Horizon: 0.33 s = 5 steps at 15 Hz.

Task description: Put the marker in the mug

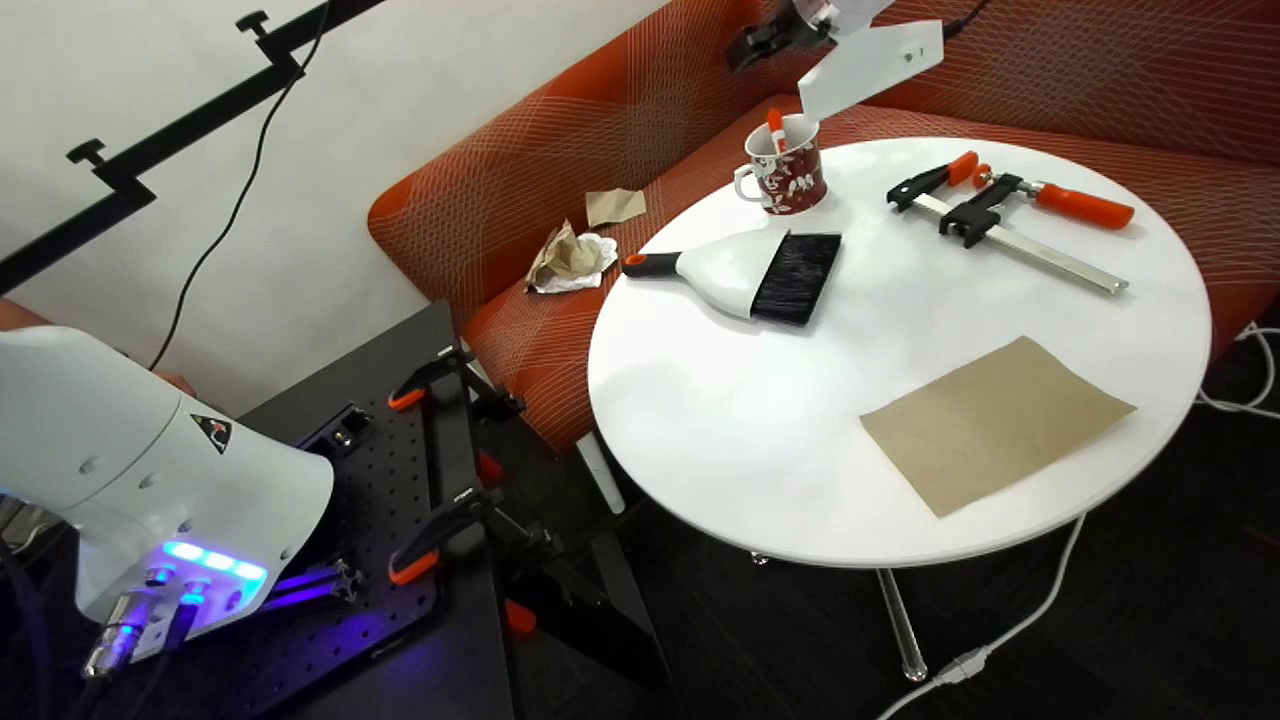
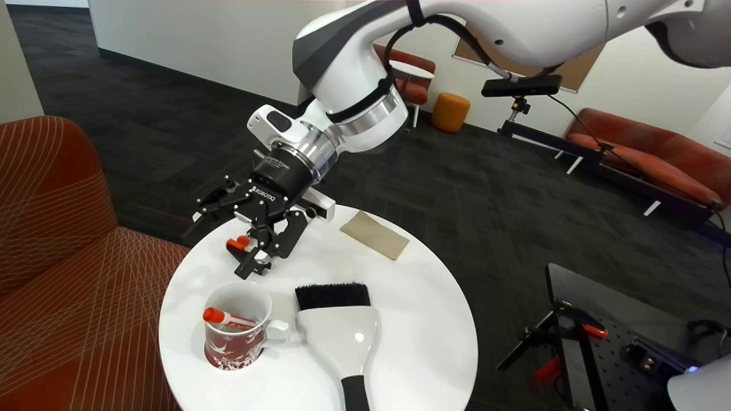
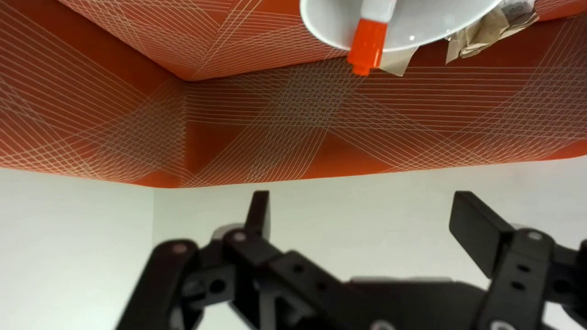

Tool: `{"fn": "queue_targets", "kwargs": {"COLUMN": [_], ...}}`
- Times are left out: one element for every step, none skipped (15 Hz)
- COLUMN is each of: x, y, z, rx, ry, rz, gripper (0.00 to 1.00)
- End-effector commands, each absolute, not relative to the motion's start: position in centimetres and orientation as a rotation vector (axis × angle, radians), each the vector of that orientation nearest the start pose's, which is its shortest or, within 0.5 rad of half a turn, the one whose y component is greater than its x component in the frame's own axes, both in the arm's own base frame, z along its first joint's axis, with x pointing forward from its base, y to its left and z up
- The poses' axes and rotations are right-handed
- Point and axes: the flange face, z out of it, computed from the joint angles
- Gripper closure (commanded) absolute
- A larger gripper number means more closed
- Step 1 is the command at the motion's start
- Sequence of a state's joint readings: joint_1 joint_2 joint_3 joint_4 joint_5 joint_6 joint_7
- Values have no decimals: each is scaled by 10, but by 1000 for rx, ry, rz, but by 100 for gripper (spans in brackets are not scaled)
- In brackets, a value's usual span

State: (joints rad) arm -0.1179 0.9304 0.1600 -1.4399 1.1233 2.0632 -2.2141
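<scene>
The red-capped marker [image 2: 229, 319] sits in the patterned mug [image 2: 234, 348], lower than the fingers [image 3: 479, 231] and clear of them, its cap end jutting over the rim. It leans rather than stands, probably because the barrel is too slim to fill the mouth, so the rim has to prop it (the lower end is hidden by the mug's wall, so I cannot tell what it rests on). The mug stands upright on the worktop [image 1: 760, 430] below the fingers' level, mouth up, which is why it can carry the marker unaided. The fingers are spread wide with nothing between them; I judge the task done, and that gap useful for backing off without knocking the cap. Near the mug and, like it, lower than the fingers, the hand brush [image 1: 740, 272] lies flat; the bar clamp [image 1: 972, 220] rests on another side of the mug, also below the fingers. Neither touches the mug, so neither steadies it. The tan paper sheet [image 1: 995, 425] lies well apart from the fingers, apparently with no part in this job.
</scene>
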Motion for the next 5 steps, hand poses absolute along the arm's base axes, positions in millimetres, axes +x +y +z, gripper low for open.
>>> {"fn": "queue_targets", "kwargs": {"x": [694,704,703,702,701], "y": [58,57,58,58,58], "z": [168,155,159,161,161], "rx": [-1686,-1675,-1674,-1674,-1674], "ry": [-1543,-1511,-1514,-1515,-1515], "rz": [-969,-958,-959,-957,-956], "gripper": [0,0,0,0,0]}}
